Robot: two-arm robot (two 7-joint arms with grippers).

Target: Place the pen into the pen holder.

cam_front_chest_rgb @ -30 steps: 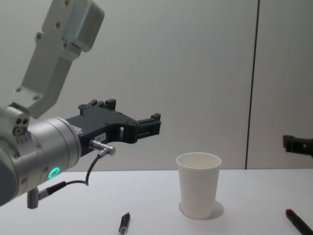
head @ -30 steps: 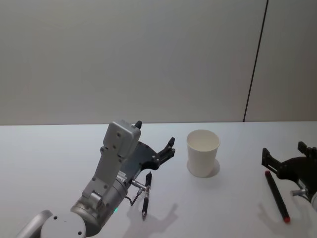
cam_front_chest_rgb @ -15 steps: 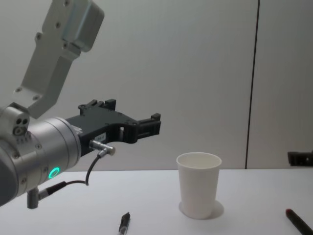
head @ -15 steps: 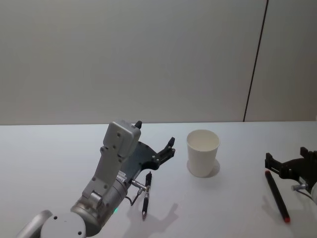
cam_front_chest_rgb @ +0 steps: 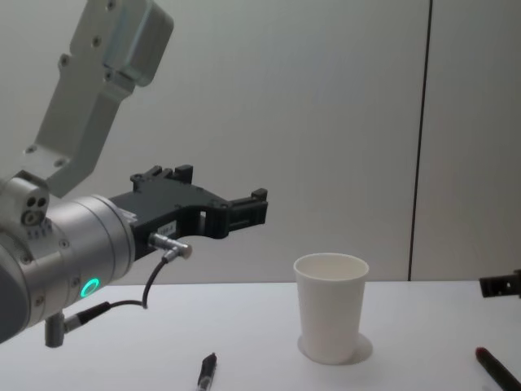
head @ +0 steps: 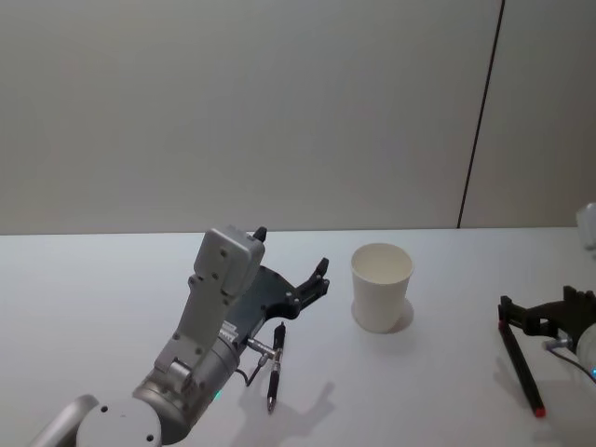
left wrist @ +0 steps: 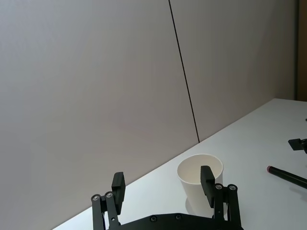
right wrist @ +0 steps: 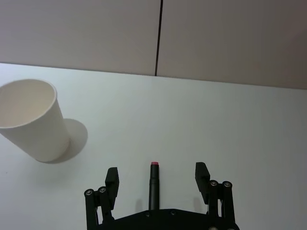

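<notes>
A black pen with a red end (head: 521, 368) lies on the white table at the right, also seen in the chest view as the same pen (cam_front_chest_rgb: 493, 371). My right gripper (head: 537, 313) hovers open over its far end, and the pen (right wrist: 153, 189) runs between the spread fingers (right wrist: 112, 180) without touching them. The pen holder, a white paper cup (head: 382, 287), stands upright mid-table, left of that pen (right wrist: 33, 122). My left gripper (head: 292, 249) is held open in the air left of the cup (left wrist: 199, 184).
A second black pen (head: 276, 363) lies on the table under my left arm, its tip visible low in the chest view (cam_front_chest_rgb: 207, 373). A plain wall with a dark vertical seam (head: 480, 121) rises behind the table's far edge.
My right gripper has come down and drawn back toward me over the red-ended pen. The left arm, the cup and both pens have stayed put.
</notes>
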